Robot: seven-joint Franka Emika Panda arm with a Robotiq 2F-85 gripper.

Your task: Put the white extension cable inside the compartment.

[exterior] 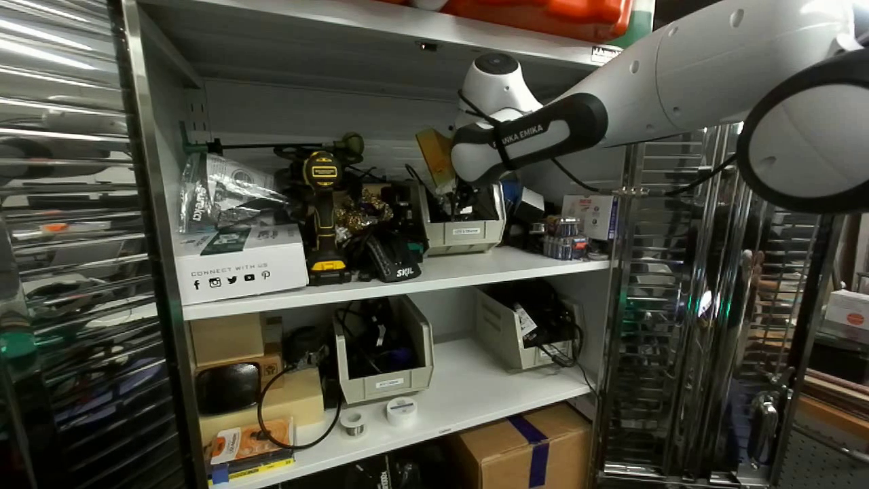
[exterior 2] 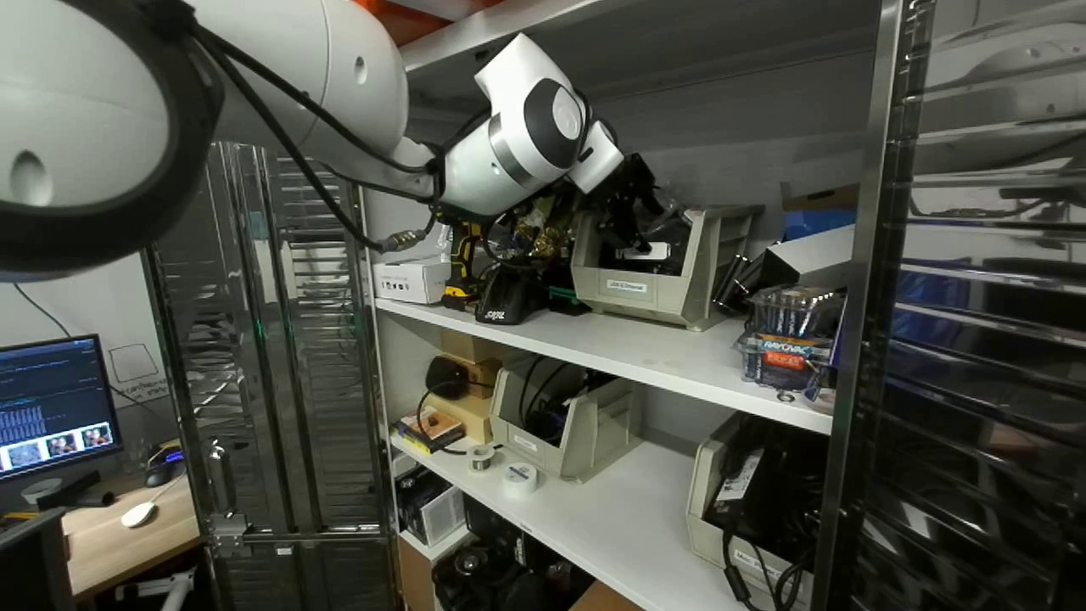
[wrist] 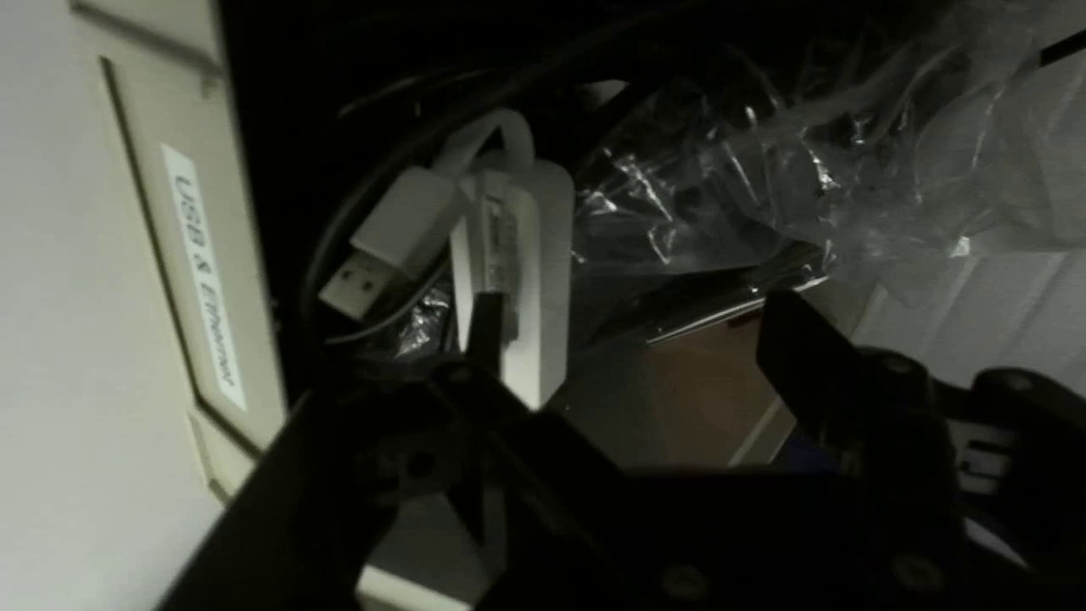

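Wrist view, dim but readable: the pincer (wrist: 632, 331) stands wide, its two dark fingers (wrist: 485, 331) well apart. The white cable (wrist: 526, 255), a longish block joined by a short looped lead to a metal-tipped USB plug, lies inside a beige bin (wrist: 170, 110) whose label (wrist: 204, 271) reads "USB & Ethernet". One finger overlaps the lower part of the block from this angle; whether the two touch, I cannot tell. Clear plastic wrapping (wrist: 764, 178) lies just beside the block, on the side away from the label.

In both exterior views that bin stands on the white floor of the compartment (exterior: 305, 112). In an exterior view the white arm (exterior 2: 475, 174) reaches in, with the black pincer pointing down at the bin's mouth; in an exterior view the arm's wrist (exterior: 475, 156) hides most of the pincer.

A yellow-and-black drill (exterior: 324, 210) stands upright in the compartment, just beside a white box (exterior: 244, 261), and a black SKIL piece (exterior: 395, 259) lies between drill and bin. On the side of the bin away from the drill, a clear pack of batteries (exterior 2: 785, 339) sits near the front edge. The bay below (exterior: 468, 380) holds two more beige bins (exterior: 387, 394) with dark leads (exterior 2: 736, 582); a white roll (exterior: 402, 411) and a small spool (exterior: 355, 430) rest just beside one of them.
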